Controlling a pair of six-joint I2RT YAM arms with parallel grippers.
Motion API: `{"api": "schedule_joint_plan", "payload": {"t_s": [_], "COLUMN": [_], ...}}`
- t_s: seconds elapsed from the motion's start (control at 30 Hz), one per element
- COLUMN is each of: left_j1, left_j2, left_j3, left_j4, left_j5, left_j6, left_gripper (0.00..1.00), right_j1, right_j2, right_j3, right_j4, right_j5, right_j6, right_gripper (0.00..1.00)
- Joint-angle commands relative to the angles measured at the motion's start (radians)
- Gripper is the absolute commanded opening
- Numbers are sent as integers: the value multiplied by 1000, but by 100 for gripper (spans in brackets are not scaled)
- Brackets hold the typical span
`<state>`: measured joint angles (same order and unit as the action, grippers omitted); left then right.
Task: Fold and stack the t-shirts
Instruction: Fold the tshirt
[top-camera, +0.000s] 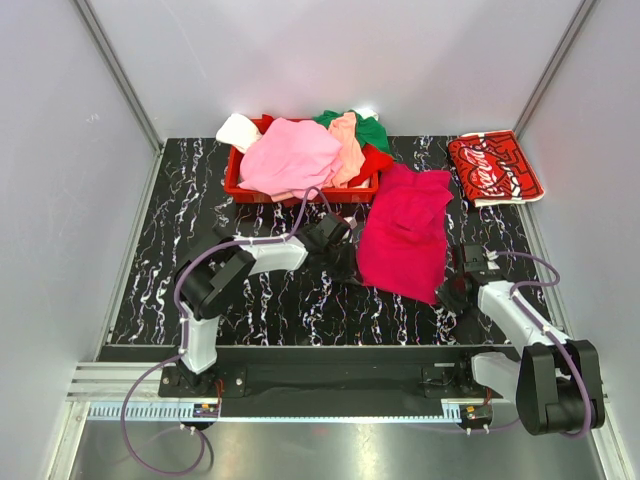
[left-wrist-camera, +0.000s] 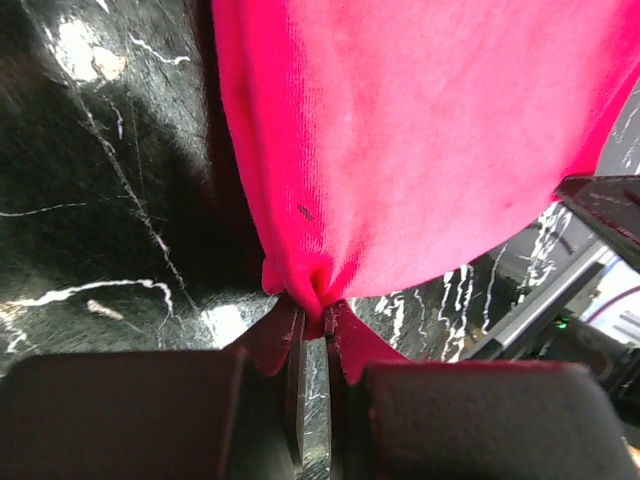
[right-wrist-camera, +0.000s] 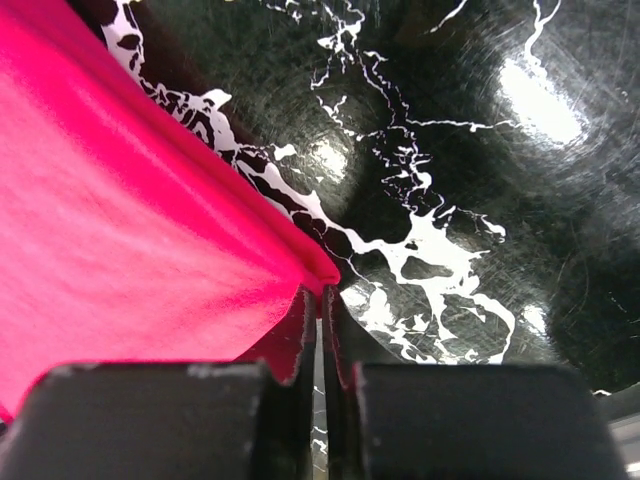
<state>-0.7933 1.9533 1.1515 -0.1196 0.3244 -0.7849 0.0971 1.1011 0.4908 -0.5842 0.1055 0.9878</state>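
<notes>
Cloth at the near edge of the magenta t-shirt (top-camera: 405, 235) is bunched and pinched tight in the left gripper (left-wrist-camera: 318, 305), while the right gripper (right-wrist-camera: 320, 295) is clamped narrowly on the shirt's near right corner. The shirt lies spread on the black marbled tabletop (top-camera: 280, 300) between the two arms. Beyond it the red basket (top-camera: 240, 188) holds a pink tee (top-camera: 290, 155), peach tee (top-camera: 348, 150), green tee (top-camera: 372, 130) and white tee (top-camera: 238, 130), and the red Coca-Cola t-shirt (top-camera: 493, 168) lies at the far right.
</notes>
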Motion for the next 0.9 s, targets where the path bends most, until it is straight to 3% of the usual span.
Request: {"api": "schedule_joint_plan", "payload": {"t_s": [0.0,0.17,0.4,0.6,0.87], "left_j1": [2,-11,-55,-179,-382], "left_j2": [-51,-149,-324,-454,-629], "left_j3": [14,8,-128,-210,-306], "left_j4": [-78,-248,-391,-465,-508], "left_j5": [-91,-149,-203,-197,-205], "left_j6": [87,185,259,176,1], "left_gripper": [0,0,0,0,0], "right_j1": [-5,-4,-2,3,6], "right_j2": [-15,-101,-288,-516,-632], "right_j3": [8,48,74,15,114], "right_j4": [1,-92,-270,-408,-657], "right_j5": [40,5,-101,-278,-400], "right_j6": [-5,-14,-52,-57,-132], "right_gripper": [0,0,0,0,0]}}
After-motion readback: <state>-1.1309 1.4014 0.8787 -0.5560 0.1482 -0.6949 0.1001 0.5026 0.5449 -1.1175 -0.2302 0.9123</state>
